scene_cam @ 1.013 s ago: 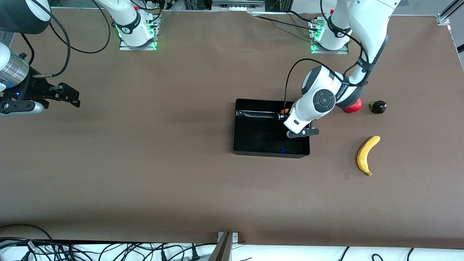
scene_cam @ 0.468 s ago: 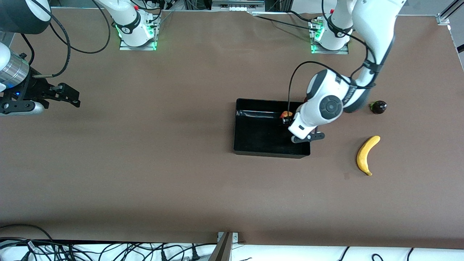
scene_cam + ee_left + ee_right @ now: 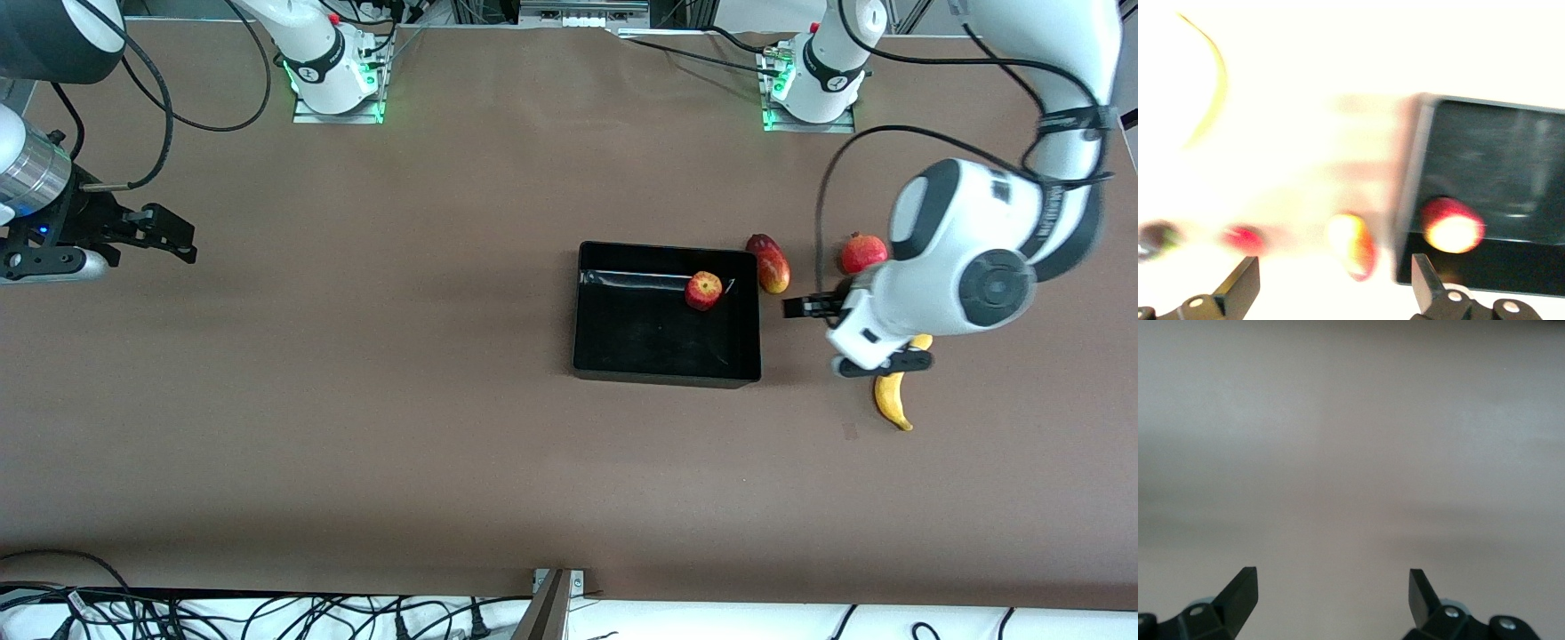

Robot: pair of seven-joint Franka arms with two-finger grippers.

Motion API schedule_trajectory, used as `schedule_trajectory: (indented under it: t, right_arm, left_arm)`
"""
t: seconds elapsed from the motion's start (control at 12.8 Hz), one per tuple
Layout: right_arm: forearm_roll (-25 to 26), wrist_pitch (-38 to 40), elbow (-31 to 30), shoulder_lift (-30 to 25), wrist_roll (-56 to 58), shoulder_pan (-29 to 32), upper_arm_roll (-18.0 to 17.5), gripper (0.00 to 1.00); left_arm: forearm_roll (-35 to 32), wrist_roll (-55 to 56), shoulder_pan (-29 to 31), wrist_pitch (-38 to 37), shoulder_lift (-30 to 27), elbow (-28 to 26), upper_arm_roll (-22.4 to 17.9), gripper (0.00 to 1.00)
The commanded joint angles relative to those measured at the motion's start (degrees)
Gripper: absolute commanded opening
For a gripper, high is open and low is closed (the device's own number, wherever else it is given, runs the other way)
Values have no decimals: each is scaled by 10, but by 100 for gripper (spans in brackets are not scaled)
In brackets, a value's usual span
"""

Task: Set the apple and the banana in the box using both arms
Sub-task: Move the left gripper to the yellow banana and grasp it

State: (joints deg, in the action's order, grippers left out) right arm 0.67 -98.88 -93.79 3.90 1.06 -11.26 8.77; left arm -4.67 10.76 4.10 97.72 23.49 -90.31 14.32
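The apple (image 3: 704, 290) lies in the box (image 3: 622, 363), centre-right of the frame. Lower right, the banana (image 3: 891, 397) runs top to bottom (upper part hidden) under the empty, wide-open left gripper (image 3: 876, 336). The right gripper (image 3: 164, 233) waits upper left, open.

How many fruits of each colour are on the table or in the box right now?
Red with yellow patch: 1, the apple in the box
Dark red and yellow, oval: 1, the oval fruit
Plain red, round: 1, the round fruit
Yellow: 1, the banana
Dark purple: 1, the small fruit
Total: 5
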Motion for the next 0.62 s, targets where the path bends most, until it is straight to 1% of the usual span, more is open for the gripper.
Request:
schedule_trajectory:
  t: [0.0,0.31,0.39,0.55]
  right_arm:
    - [2,1,12,5,2,7,-6,100]
    - [2,1,12,5,2,7,-6,100]
    - [2,1,12,5,2,7,-6,100]
    - [2,1,12,5,2,7,-6,100]
  left_arm:
    - [-76,-147,48,44,39,14,5,100]
    - [-97,-270,123,158,126,3,4,100]
    - [-97,-279,130,184,138,-11,4,100]
    - [-98,-281,140,267,144,-63,4,100]
